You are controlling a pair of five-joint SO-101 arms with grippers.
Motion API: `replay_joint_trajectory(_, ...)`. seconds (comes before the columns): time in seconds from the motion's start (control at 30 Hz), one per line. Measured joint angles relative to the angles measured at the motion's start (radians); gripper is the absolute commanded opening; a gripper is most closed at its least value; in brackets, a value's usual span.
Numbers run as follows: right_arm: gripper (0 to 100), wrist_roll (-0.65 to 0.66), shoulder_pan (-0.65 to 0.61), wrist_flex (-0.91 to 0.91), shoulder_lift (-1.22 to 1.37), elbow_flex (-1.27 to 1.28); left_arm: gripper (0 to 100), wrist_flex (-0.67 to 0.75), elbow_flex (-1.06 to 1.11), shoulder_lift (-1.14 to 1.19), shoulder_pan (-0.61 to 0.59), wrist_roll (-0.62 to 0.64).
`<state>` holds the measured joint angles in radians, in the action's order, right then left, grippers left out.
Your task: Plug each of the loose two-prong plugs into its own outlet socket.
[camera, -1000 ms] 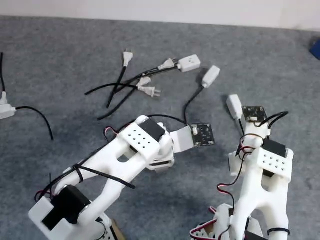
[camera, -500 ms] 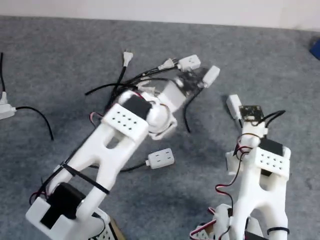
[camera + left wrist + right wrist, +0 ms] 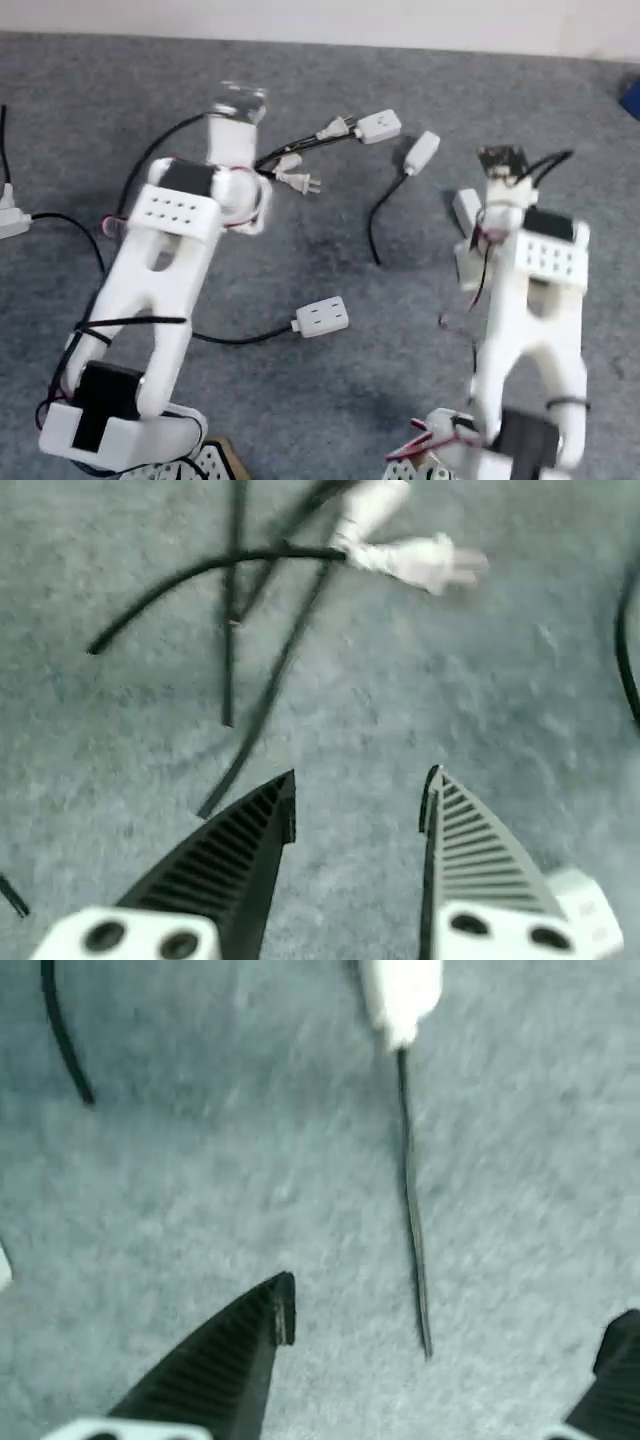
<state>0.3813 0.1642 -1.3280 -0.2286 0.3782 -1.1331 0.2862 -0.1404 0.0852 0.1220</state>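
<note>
Grey desk point(image 3: 560, 90): a fuzzy covering carries scattered white plugs, sockets and black cords.
Left gripper point(image 3: 358, 778): jaws apart with nothing between them, hanging over the crossing black cords point(image 3: 232, 630) at the far-left end of the tangle. It is sweeping left over the desk.
Loose plug point(image 3: 298, 181): lies flat on the desk with its prongs bare, just beside the left arm's wrist and not seated in anything.
Second plug point(image 3: 333, 128): its nose is against the socket block point(image 3: 378, 125); I cannot tell whether it is pushed in or only touching.
Far socket point(image 3: 422, 150): free, lying between the two arms with its cord trailing toward the robot.
Near socket point(image 3: 322, 316): free, lying well apart from the plugs.
Right gripper point(image 3: 450, 1305): jaws wide apart and empty, over a thin cord point(image 3: 410, 1180) that runs from a white connector point(image 3: 400, 990). It is moving forward over the desk.
Stage: early by my reading, since neither arm has taken hold of anything yet.
</note>
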Motion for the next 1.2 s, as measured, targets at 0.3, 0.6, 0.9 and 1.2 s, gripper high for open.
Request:
replay_joint_trajectory(0.3, 44.0, -0.002, -0.129, -0.167, 0.445, -0.545, 21, 0.219, 0.153, 0.0, -0.012, 0.018)
replay_joint_trajectory(0.6, 44.0, -0.012, -0.302, -0.252, 0.727, -0.965, 21, 0.33, 0.181, 0.002, -0.08, 0.026)
replay_joint_trajectory(0.9, 44.0, 0.078, -0.565, -0.253, 0.962, -1.231, 21, 0.37, 0.181, 0.002, -0.242, 0.094)
replay_joint_trajectory(1.2, 44.0, 0.204, -0.678, -0.216, 1.247, -1.536, 21, 0.4, 0.187, 0.002, -0.304, 0.095)
